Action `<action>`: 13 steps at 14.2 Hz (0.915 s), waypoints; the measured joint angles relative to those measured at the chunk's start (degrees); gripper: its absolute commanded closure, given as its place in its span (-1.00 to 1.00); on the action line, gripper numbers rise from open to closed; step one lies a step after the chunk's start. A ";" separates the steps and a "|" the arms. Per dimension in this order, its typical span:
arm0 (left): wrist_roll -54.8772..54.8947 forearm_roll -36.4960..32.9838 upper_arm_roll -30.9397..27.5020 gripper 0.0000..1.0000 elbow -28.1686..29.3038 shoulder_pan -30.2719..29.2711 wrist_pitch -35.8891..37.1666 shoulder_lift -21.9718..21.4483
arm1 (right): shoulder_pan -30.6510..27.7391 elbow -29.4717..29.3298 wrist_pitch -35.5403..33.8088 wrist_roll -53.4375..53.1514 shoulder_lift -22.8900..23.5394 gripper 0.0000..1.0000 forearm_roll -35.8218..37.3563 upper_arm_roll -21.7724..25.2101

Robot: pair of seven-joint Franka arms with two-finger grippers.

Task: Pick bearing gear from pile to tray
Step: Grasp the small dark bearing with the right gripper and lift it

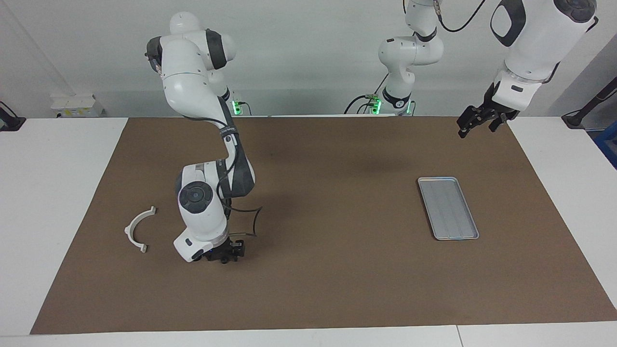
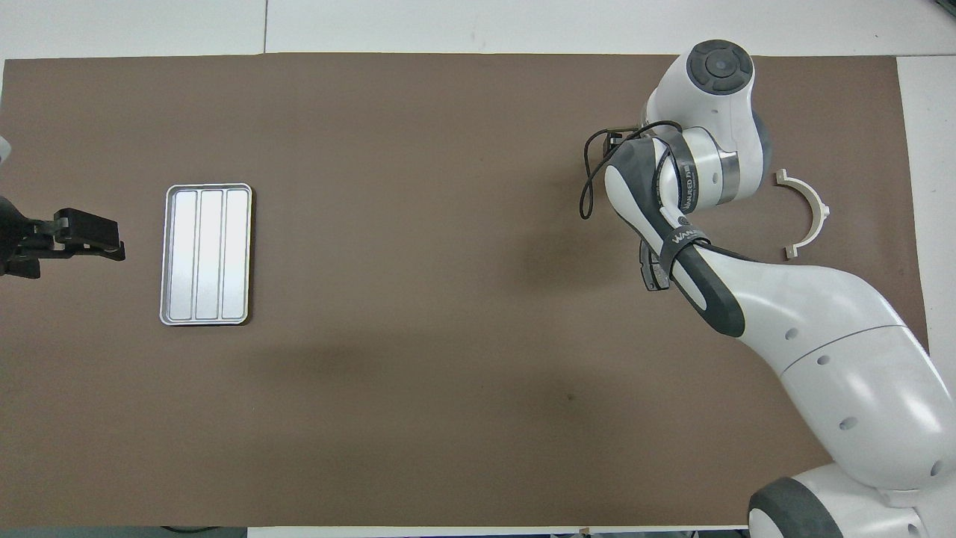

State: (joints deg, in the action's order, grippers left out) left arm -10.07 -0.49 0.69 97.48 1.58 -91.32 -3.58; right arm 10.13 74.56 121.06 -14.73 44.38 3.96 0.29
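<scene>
Facing view: right claw (image 1: 230, 254) low beside white arc piece (image 1: 138, 228); finger state unclear.

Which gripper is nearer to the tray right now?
Left. The left gripper hangs beside the tray at its own end of the table; the right gripper is low by the white arc piece.

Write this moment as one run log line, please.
right claw: low on mat, beside white arc piece | left claw: waiting, raised | tray: empty

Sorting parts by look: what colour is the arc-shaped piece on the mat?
White arc-shaped piece; the overhead view shows it best.
</scene>
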 measured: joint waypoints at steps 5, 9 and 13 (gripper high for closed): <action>0.00 0.00 0.00 -1.00 0.00 0.00 0.00 0.00 | -0.04 -0.49 1.71 -0.46 0.50 -0.11 -0.13 -0.05; 0.00 0.00 0.00 -1.00 0.00 0.00 0.00 0.00 | -0.08 -0.78 1.71 -0.77 0.50 0.58 -0.21 -0.08; 0.00 0.00 0.00 -1.00 0.00 0.00 0.00 0.00 | -0.18 -0.92 3.02 -1.65 0.65 1.00 -0.31 -0.01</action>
State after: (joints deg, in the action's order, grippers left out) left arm -10.07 -0.49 0.69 97.48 1.58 -91.32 -3.58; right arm 9.95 73.64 124.08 -16.38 45.03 3.65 0.29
